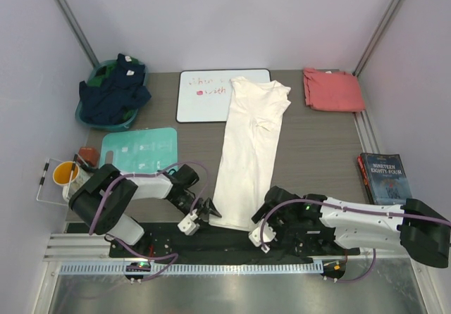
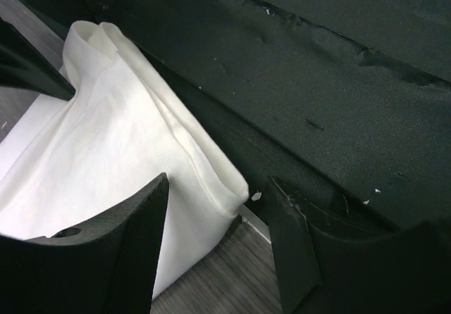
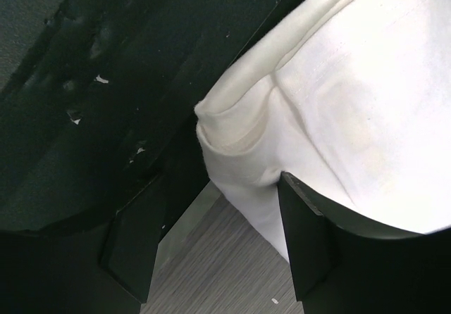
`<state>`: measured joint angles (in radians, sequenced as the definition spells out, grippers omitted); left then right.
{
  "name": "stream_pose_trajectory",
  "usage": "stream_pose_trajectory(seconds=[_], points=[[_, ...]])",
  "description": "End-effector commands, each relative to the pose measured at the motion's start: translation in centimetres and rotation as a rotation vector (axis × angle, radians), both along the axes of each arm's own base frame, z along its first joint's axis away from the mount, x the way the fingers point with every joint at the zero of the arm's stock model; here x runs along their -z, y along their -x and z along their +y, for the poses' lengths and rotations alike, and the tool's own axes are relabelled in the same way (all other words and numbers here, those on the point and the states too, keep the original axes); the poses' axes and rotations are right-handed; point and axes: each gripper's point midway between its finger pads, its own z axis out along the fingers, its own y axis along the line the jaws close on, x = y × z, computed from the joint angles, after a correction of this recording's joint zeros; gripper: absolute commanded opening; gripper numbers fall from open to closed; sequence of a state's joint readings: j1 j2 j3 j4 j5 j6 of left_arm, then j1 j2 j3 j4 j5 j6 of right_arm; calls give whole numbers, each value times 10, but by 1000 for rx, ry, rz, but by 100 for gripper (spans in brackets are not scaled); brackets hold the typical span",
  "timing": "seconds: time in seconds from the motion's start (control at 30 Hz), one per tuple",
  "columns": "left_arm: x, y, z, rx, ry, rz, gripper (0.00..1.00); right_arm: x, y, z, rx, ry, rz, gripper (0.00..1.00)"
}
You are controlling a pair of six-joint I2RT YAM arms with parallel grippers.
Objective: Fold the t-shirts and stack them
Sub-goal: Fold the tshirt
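The cream-white t-shirt (image 1: 246,152) lies folded lengthwise into a long strip down the table's middle, its hem at the near edge. The salmon-red t-shirt (image 1: 332,89) lies folded at the back right. My left gripper (image 1: 209,208) is open at the hem's left corner; in the left wrist view the cloth corner (image 2: 211,180) lies between the spread jaws of the gripper (image 2: 220,219). My right gripper (image 1: 270,212) is open at the hem's right corner; in the right wrist view the corner (image 3: 243,162) lies between the jaws of the gripper (image 3: 220,236), one finger (image 3: 310,247) touching the cloth.
A whiteboard with red scribbles (image 1: 204,96) lies under the shirt's top. A teal board (image 1: 139,149) is at the left, a basket of dark clothes (image 1: 111,93) at the back left, a book (image 1: 384,177) at the right, a yellow cup (image 1: 65,173). A black mat (image 1: 232,241) borders the near edge.
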<state>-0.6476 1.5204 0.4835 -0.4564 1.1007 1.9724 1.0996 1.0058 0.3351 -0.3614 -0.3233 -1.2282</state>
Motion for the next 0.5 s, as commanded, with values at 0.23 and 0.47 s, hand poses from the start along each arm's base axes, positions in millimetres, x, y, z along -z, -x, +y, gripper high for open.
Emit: stream_pose_trajectory(seconds=[0.23, 0.47], points=[[-16, -20, -38, 223, 294, -464, 58, -34, -15, 41, -25, -182, -107, 76], [-18, -23, -40, 214, 288, -481, 65, -51, -4, 36, -74, -191, -89, 82]])
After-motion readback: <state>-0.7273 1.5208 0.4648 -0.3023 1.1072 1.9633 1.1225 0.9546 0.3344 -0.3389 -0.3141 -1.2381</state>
